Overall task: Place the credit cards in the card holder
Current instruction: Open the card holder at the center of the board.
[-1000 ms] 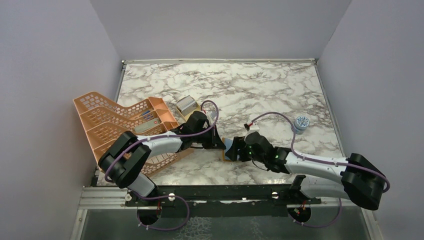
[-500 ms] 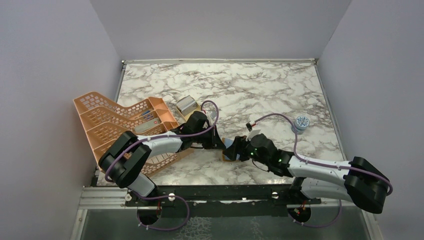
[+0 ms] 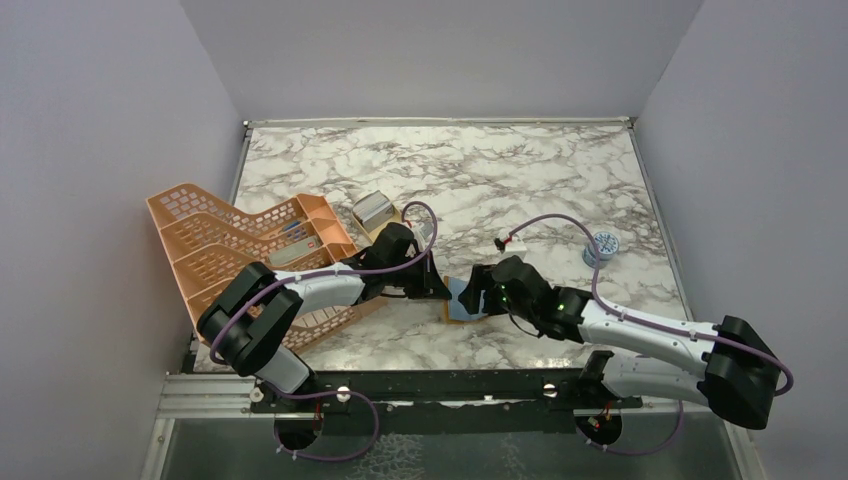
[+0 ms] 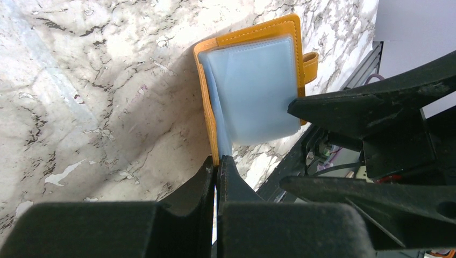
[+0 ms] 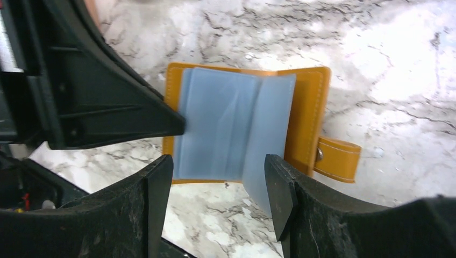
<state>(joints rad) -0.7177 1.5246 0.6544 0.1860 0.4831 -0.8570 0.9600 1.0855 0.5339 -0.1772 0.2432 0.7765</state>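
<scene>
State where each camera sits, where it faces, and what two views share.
Top external: above and behind the bases, facing down on the table; left arm and right arm meet at the wallet.
Left wrist: on the left arm, looking along the shut left pincer at the wallet.
Right wrist: on the right arm, looking down through the open right pincer.
Shared: both wrist views show the open wallet and the other pincer.

Left end effector (image 4: pixel 216 164) apparently pinched; right end effector (image 5: pixel 218 174) spread.
</scene>
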